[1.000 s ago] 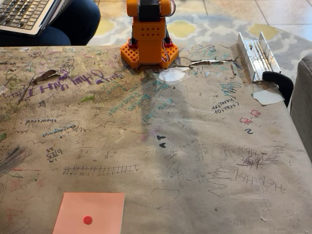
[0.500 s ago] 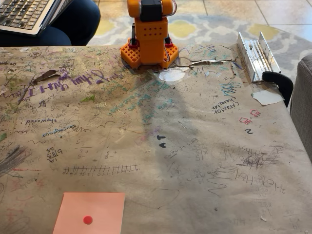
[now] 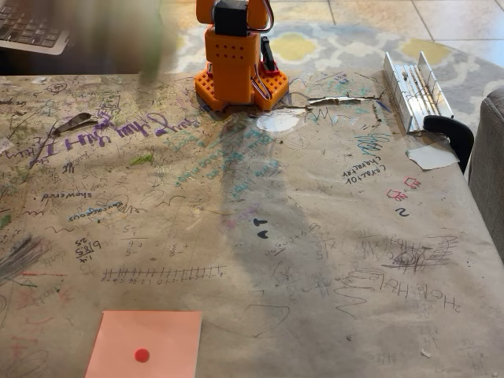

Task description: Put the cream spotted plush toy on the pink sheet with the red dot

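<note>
looking down at the table [image 3: 260,260] from the fixed view, i see it is covered in brown paper with lots of pen scribbles and little drawings. the pink sheet with the red dot [image 3: 143,344] lies flat at the bottom edge, on the left side of the picture. it looks about square, so it has no real long side, and its edges run nearly straight with the picture, tipped just a tiny bit. its bottom is cut off by the picture edge. the red dot sits near the middle of the part i can see. the orange arm [image 3: 236,59] stands at the far side of the table, top middle, well apart from the sheet. i only see its base and lower body, because the rest goes up out of the picture, so i cannot tell if the pincer is open or closed. a grey blur [image 3: 118,39] smears over the top left corner, too fuzzy to say what it is, next to a bit of a laptop [image 3: 27,27]. a shiny metal rail [image 3: 416,88] lies at the top right, with a black handle [image 3: 450,134] and a small white paper scrap [image 3: 432,156] close by. another white patch [image 3: 277,121] lies just in front of the arm's base.
</note>
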Controlling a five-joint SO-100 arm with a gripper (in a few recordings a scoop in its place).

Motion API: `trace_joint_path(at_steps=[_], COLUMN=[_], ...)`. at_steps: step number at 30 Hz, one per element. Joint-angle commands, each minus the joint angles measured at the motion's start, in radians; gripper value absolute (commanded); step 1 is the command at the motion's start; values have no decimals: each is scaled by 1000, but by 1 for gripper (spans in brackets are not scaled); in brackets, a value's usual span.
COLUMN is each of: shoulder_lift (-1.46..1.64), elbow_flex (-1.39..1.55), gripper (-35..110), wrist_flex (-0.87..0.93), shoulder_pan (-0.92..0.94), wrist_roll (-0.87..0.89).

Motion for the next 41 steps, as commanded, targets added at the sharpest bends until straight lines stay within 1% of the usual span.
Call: trace_joint_path(at_steps=[1,3,8,9,12,14,15,16,17,18,19,22,24,26,27,29,31,32,34,35,38,41], shoulder_lift=[110,195,436,492,778,1101,1292,1488,1485,1407,1381,1499,1494,1493,1493,1493,1493,1493,1493,1491,1493,1491], elbow_flex=[163,259,522,561,730,890,963,1017,997,962,966,1091,1152,1239,1282,1289,1289,1293,1319,1330,1353,1370], gripper=[46,47,46,45,43,40,39,38,38,37,37,36,36,35,36,32,33,34,35,34,33,33], wrist_flex=[-6,17,6,41,201,364,468,614,749,801,807,834,845,821,795,790,792,796,816,816,807,813], shoulder_pan=[11,-3,-25,-29,-54,-84,-103,-121,-152,-144,-137,-127,-123,-100,-80,-66,-77,-86,-109,-109,-48,60], wrist_roll=[-60,-74,-94,-92,-95,-114,-121,-135,-153,-123,-107,-121,-118,-114,-84,-80,-92,-126,-287,-331,-451,-658])
